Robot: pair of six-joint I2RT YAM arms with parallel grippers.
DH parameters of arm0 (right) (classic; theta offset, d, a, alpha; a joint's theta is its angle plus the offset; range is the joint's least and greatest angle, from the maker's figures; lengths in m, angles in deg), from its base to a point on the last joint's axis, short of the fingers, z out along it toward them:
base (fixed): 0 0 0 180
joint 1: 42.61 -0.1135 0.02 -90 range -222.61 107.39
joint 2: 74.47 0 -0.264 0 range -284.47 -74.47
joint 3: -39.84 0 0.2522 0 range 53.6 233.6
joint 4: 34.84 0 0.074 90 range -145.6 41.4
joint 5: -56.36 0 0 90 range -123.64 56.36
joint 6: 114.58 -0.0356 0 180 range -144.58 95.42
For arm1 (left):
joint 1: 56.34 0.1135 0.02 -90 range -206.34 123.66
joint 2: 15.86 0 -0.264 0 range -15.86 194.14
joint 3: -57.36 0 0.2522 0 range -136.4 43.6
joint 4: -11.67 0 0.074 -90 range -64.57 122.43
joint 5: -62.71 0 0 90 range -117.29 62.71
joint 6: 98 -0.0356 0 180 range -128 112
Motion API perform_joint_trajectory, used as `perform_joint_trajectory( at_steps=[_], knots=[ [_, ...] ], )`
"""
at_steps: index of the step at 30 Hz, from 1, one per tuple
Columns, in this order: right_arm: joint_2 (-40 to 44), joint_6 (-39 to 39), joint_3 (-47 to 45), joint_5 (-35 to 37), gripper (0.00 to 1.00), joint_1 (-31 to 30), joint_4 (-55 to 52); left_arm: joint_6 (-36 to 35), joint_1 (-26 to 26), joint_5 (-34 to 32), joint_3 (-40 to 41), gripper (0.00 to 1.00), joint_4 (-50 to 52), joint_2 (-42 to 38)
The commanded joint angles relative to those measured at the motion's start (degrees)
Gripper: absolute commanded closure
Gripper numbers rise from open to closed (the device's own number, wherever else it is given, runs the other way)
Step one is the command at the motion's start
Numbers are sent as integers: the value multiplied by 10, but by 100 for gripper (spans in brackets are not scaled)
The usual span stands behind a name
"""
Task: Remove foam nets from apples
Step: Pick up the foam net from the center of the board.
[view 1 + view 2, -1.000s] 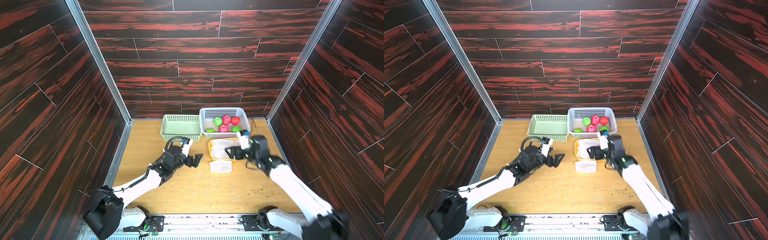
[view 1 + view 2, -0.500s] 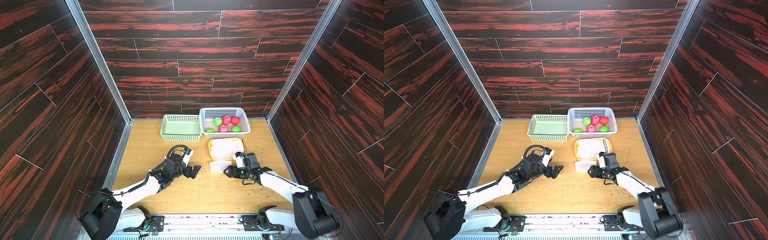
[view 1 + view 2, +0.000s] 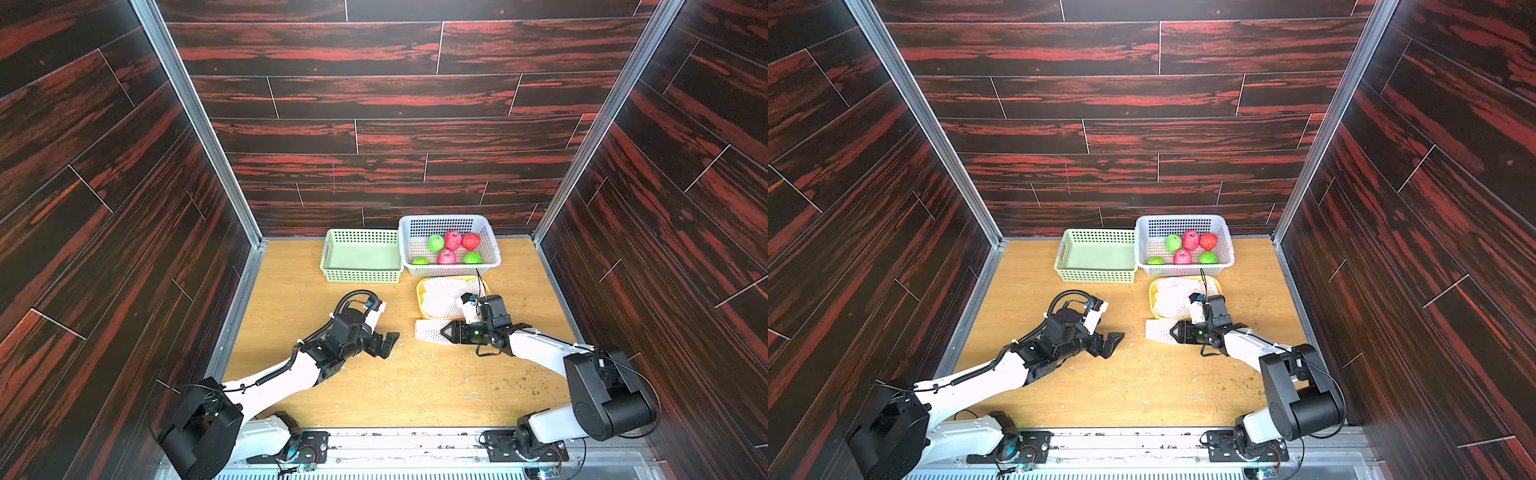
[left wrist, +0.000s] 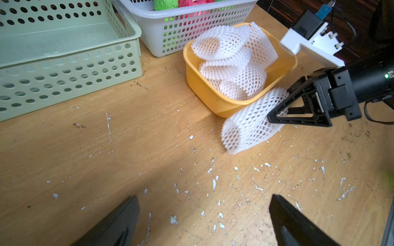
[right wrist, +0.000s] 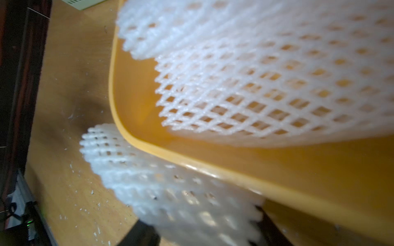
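Your foam nets (image 4: 232, 64) are white, cut through with diamond-shaped holes. The tub (image 4: 204, 93) holding them is plain yellow. Your apples (image 3: 453, 240) are bright red and bright green. The white basket (image 4: 191, 29) has slotted walls, and the pale green basket (image 4: 64, 74) has round holes. Your desk (image 4: 128, 159) is light wood grain flecked with white. The walls (image 3: 374, 104) are dark planks streaked red.

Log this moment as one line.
right gripper: jaws around foam net, beside yellow tub | left gripper: open, empty | apples: in white basket
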State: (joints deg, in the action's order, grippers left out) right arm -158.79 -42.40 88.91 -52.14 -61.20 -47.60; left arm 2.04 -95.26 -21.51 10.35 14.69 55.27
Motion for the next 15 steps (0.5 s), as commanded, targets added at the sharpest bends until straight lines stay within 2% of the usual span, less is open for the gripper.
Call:
perform_joint_trajectory(
  at_steps=[1,3,7,11,12,15],
  knots=[
    [11,20,1,-35,55,0,0,-5,-1,2,-11,0,3,-3],
    [20,28,1,-38,66,0,-10,-2,-1,1,5,0,-15,-11],
    [22,35,8,-55,73,0,-24,-8,-2,-17,14,0,-15,-21],
    [30,41,24,-72,97,-1,-36,-21,-1,-31,-1,0,8,-17],
    [32,42,28,-74,100,-1,-37,-23,-2,-32,-4,0,10,-14],
    [38,47,42,-75,100,-3,-56,-20,-2,-35,-5,0,4,-9]
  ],
)
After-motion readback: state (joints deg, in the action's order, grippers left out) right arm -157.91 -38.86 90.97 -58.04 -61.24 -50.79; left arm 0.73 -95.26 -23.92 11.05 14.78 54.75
